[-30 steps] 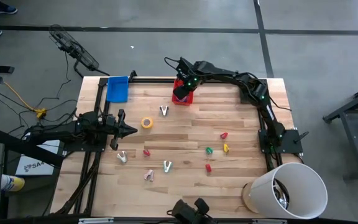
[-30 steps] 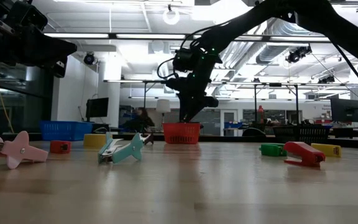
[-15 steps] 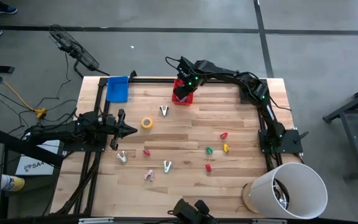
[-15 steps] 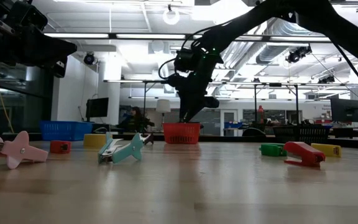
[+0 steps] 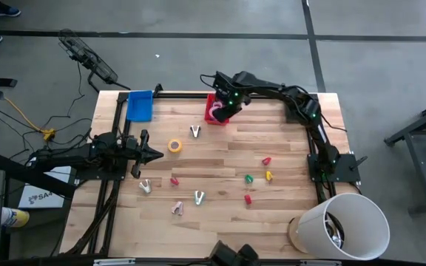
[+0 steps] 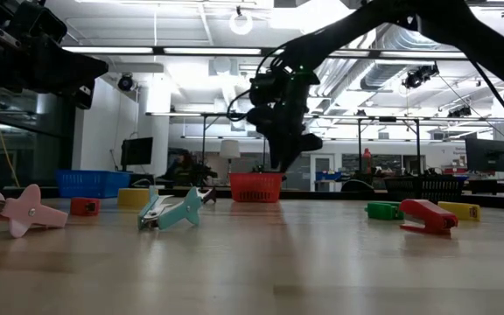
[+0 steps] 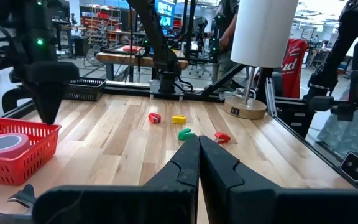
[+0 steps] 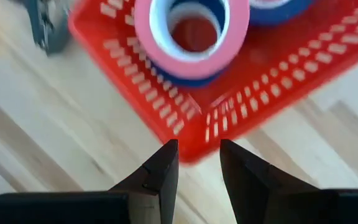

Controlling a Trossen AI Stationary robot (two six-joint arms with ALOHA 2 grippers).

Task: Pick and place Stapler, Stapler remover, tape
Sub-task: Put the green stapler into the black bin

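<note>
The red basket (image 5: 211, 117) stands at the table's far edge. In it a pink tape roll (image 8: 182, 37) lies on a blue roll, and another blue roll (image 8: 278, 9) lies beside them. My right gripper (image 8: 194, 152) hangs open above the basket's rim, pointing steeply down, with nothing between its fingers. A yellow tape roll (image 5: 174, 145) lies flat on the wood. Several stapler removers (image 5: 195, 131) and small staplers (image 5: 266, 160) lie scattered. My left gripper (image 5: 154, 154) waits shut at the table's left side.
A blue basket (image 5: 140, 105) stands at the far left corner. A white lamp stands upright at the near right corner. Bare wood shows between the scattered pieces at mid-table.
My right gripper has tipped and swung a little toward the table's right edge, still above the red basket. In the high view the pink tape roll in the basket, covered by the gripper before, now shows.
</note>
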